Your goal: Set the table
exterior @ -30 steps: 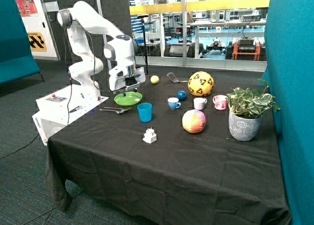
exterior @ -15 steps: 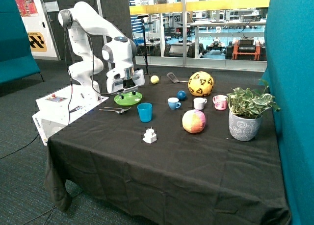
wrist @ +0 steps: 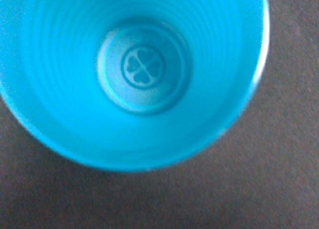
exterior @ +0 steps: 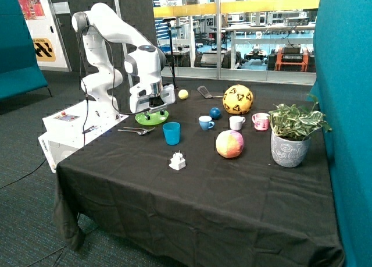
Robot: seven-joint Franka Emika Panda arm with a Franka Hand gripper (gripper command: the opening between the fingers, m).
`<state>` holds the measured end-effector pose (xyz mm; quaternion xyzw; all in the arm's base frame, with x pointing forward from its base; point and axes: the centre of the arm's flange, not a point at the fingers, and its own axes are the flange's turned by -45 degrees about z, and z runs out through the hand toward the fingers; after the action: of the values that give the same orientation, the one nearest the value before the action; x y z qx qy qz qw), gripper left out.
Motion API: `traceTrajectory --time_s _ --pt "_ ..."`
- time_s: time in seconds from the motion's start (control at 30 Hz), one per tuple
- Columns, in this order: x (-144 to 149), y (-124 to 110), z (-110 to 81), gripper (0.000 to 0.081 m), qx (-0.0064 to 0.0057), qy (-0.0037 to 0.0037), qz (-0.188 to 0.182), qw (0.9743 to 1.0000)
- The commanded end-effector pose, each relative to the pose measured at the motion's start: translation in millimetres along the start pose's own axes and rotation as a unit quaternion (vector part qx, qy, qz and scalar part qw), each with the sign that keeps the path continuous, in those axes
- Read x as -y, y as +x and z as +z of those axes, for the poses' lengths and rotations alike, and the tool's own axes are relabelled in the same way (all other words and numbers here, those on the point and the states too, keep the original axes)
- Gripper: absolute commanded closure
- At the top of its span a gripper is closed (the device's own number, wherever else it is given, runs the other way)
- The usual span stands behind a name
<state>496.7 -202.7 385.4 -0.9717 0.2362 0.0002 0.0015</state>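
A green plate (exterior: 152,117) lies near the table's back corner by the robot base. A fork and a spoon (exterior: 135,130) lie beside it. A blue plastic cup (exterior: 171,132) stands upright just in front of the plate. My gripper (exterior: 153,109) hangs just above the plate, close to the cup. The wrist view looks straight down into the empty blue cup (wrist: 142,69), which has a clover mark on its bottom and stands on the black cloth (wrist: 289,164). Nothing shows between the fingers.
Small blue (exterior: 205,123), white (exterior: 236,123) and pink (exterior: 261,121) cups stand mid-table with a blue ball (exterior: 215,112). A yellow football (exterior: 238,99), spatula (exterior: 204,92) and small yellow ball (exterior: 183,94) are behind. A pink-yellow ball (exterior: 230,143), potted plant (exterior: 289,148) and white object (exterior: 178,161) are nearer.
My gripper has shifted a little toward the blue cup and sits lower over the green plate, hiding more of it. The objects on the table have not moved.
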Motion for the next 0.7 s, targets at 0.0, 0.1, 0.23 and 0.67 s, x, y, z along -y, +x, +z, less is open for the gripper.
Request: traceTrajectory --time_s 0.0,0.1,0.23,0.67 --pt "9.7 19.6 2.9 0.0243 -0.0005 -0.00142 -0.002 1.0" --pt "9.2 25.0 3.2 0.0242 -0.0005 -0.00143 -0.003 1.0" --pt "7.0 32.6 3.8 0.0246 -0.0005 -0.00142 -0.002 1.0" --pt "-6.3 42.3 14.8 0.0252 -0.0005 -0.00142 0.006 1.0"
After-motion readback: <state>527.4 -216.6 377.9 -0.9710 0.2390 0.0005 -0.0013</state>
